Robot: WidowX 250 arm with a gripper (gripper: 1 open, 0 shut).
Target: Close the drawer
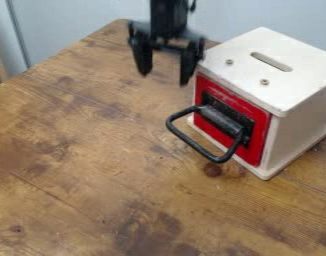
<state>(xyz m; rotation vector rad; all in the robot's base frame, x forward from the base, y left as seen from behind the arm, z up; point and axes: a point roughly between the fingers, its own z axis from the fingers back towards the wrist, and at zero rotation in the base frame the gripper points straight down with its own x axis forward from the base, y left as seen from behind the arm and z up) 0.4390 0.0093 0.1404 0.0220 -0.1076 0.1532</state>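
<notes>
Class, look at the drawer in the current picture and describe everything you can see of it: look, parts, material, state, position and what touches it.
The drawer has a glossy red front, plastic by the look of it, with a large black loop handle reaching out over the wooden table. It sits in a pale wooden box with a slot on top. The front looks flush with the box, so it appears closed. Nothing touches it but the box; the pincer hangs open, clear of it.

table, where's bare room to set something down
The table is bare wood across the whole left and front, up to the handle of the drawer. It is crowded at the right, around the box and under the open pincer.
</notes>
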